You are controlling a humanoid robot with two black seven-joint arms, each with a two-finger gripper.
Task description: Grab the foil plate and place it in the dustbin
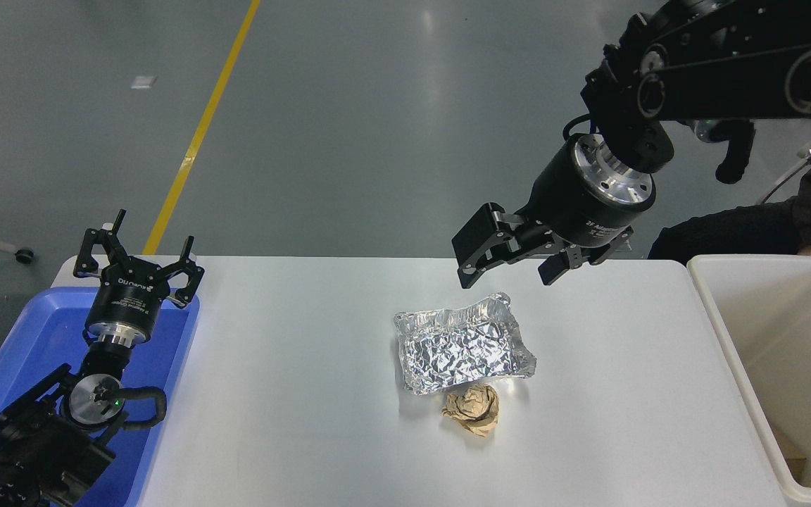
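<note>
The foil plate [463, 343], a shiny crinkled silver tray with bent rims, lies flat on the white table [293, 394] near its middle. My right gripper [509, 270] hangs open and empty above the plate's far right corner, fingers pointing down, clear of it. The dustbin [729, 338], a large off-white bin with deep walls, stands at the table's right edge. My left gripper [139, 248] is parked open at the lower left, over the blue tray.
A small crumpled brown paper ball [474, 410] lies just in front of the foil plate, touching its near rim. A shallow blue tray [39, 331] sits at the left edge. A person's dark sleeve [750, 229] shows behind the bin.
</note>
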